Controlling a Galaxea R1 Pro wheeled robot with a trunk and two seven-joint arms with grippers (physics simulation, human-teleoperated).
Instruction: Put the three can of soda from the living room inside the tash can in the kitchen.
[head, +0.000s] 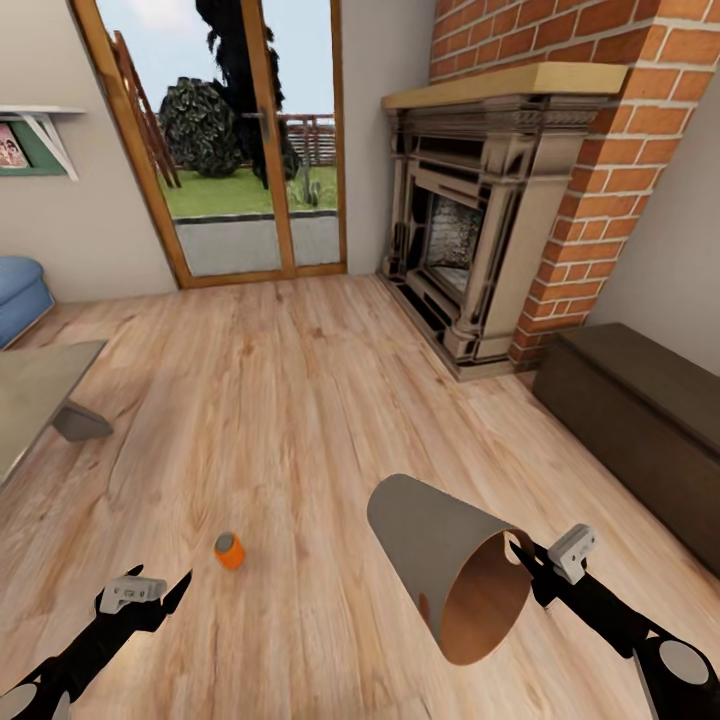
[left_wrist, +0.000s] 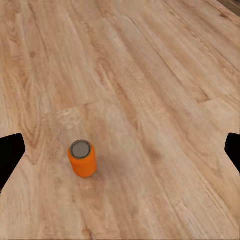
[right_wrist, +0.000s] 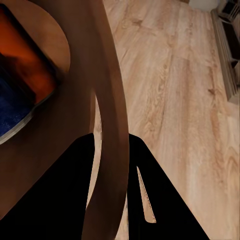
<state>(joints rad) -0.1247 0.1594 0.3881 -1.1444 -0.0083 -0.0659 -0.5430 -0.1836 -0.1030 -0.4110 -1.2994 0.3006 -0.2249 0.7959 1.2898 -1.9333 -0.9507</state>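
From the head camera I see the living room's wood-plank floor (head: 300, 400), the brick fireplace (head: 480, 220) ahead to the right and glass doors (head: 240, 150) straight ahead. An orange soda can (head: 229, 550) stands upright on the planks, long axis vertical, grey lid up, just ahead of my left gripper (head: 160, 592) and a little to its right. That gripper hangs low over the floor; from here I cannot judge its jaws. My right gripper (head: 527, 566) pinches the rim of the trash can (head: 450, 560), which is held tipped on its side, its long axis close to level, with the coppery open mouth facing toward me and to the right, and the narrow closed base pointing away to the left. A dark low cabinet (head: 640, 410) sits along the right wall; a blue sofa's corner (head: 20, 295) and a table's edge (head: 40, 400) show at the left.

In the left wrist camera, the orange can (left_wrist: 82, 158) stands apart from both fingers (left_wrist: 10, 155), which sit spread wide at the frame edges, holding nothing. I can read no label on it.

In the right wrist camera, the dark fingers (right_wrist: 70, 200) are clamped on either side of the bin's brown rim (right_wrist: 112, 100). Inside the bin lie orange and dark blue surfaces (right_wrist: 20, 85), blurred, with no legible writing.
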